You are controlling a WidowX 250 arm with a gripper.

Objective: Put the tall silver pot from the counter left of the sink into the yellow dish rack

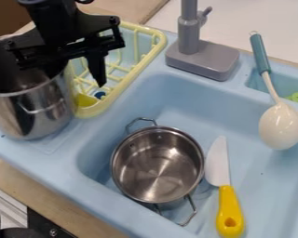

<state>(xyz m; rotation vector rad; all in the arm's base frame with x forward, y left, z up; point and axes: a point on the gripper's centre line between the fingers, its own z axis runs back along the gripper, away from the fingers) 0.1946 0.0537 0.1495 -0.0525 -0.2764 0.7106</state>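
The big pot (32,114) stands beside the rack (135,76), beneath the claw (77,75), whose grip I can't tell; stiff, slick and probably light, it's best pinched at the rim.

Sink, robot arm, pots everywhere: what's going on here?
A black robot gripper hangs over the upper left, between the big metal pot and the yellow dish rack. Its fingers are apart; I can't tell if it touches the pot. In the blue toy sink sit a small metal pot and a yellow-handled knife, with a white spoon leaning at the right.
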